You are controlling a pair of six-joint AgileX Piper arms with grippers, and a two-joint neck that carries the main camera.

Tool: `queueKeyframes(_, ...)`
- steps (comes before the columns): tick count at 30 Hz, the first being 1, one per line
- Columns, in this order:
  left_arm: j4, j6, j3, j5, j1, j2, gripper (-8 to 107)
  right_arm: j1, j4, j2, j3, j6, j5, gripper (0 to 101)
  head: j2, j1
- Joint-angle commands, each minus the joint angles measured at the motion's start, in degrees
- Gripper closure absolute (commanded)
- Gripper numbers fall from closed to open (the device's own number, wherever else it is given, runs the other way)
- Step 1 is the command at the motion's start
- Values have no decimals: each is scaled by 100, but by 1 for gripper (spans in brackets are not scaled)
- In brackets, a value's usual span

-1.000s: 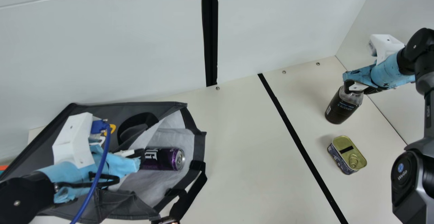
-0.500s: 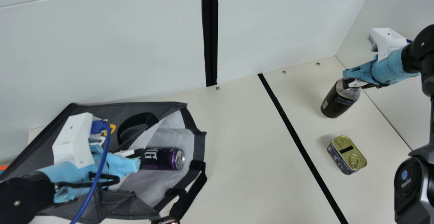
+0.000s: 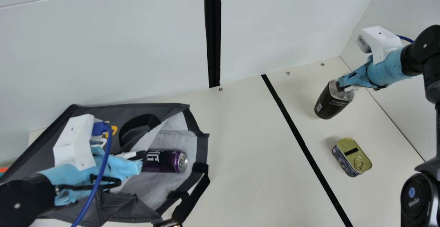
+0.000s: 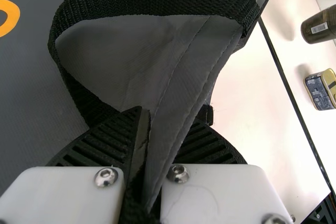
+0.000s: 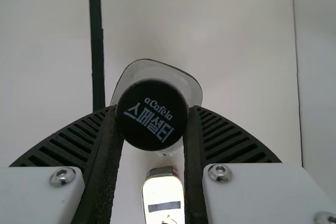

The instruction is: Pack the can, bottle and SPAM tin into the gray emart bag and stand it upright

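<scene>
My left gripper (image 3: 141, 159) is at the opening of the gray bag (image 3: 99, 111), which lies on its side; in the left wrist view the left gripper (image 4: 149, 124) pinches the bag's fabric (image 4: 178, 85). Inside the mouth, the purple can (image 3: 165, 161) lies with its top facing out. At the far right, my right gripper (image 3: 340, 85) holds the dark bottle (image 3: 331, 104) by its neck end. Seen from the right wrist, the right gripper (image 5: 151, 116) is closed around the black cap (image 5: 152, 114). The SPAM tin (image 3: 350, 158) rests lid up, nearer the front than the bottle.
A black strip (image 3: 302, 144) crosses the table (image 3: 254, 158) between bag and tin. White walls (image 3: 282, 24) border the back and right. One black handle (image 3: 190, 199) trails from the bag's front edge, and a blue cable (image 3: 99, 179) hangs over my left arm.
The right gripper has carried the bottle leftward and slightly back, toward the black strip. The left arm, bag, can and tin have stayed put.
</scene>
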Motion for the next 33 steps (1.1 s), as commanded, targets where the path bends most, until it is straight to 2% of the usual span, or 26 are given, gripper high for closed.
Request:
queueKeyframes(1,0,0,0,0,0,0,107,53,40,-76,89,-130,-3,101,-14,-130)
queueKeyframes(33,0,0,0,0,0,0,107,1461,617,-1390,1788,-1943,-3,101,-14,-130)
